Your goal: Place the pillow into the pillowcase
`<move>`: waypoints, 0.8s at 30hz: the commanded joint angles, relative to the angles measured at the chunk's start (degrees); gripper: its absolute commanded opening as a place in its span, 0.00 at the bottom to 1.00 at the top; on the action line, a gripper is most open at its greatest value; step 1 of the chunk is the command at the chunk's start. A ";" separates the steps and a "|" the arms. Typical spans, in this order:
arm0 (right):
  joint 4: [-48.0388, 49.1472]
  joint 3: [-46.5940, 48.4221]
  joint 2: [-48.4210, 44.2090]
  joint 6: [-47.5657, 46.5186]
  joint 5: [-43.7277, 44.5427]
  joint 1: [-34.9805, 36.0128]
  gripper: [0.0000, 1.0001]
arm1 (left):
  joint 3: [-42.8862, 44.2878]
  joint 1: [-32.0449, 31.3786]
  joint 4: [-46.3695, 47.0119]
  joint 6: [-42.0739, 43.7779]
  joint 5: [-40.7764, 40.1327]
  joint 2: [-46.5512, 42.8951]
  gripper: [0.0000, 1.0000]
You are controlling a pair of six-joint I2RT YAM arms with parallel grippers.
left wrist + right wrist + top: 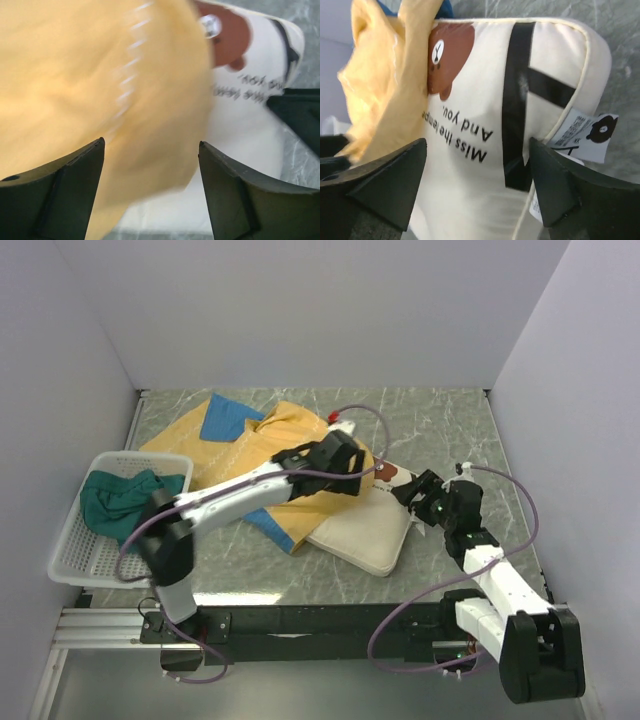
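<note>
Cream pillow (480, 195), brown bear print (449, 57), partly under mustard-yellow pillowcase (385, 85)

A white plastic lattice basket (72, 540) sits at the left edge of the grey-green marbled worktop (450, 420), close against the left wall. Inside it lies a crumpled dark teal-green cloth (120, 502), bunched toward the far end and filling about half the basket. Plain white walls (300, 310) enclose the worktop on the left, back and right. A black and silver rail (300, 621) runs along the near edge. A small red-and-white cable connector sits on top of the left gripper.
</note>
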 commanded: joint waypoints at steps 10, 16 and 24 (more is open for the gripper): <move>-16.25 -3.77 -12.39 -7.93 -6.94 0.85 1.00 | -38.71 -4.42 3.40 -23.04 -13.85 -38.71 0.81; -21.62 -4.74 -18.02 -4.25 -4.30 0.85 1.00 | -52.25 -5.13 11.92 -28.41 -7.87 -42.76 0.89; -18.29 -7.37 -17.41 -1.60 -10.00 2.16 1.00 | -57.45 -5.65 21.24 -28.33 -6.37 -40.49 0.85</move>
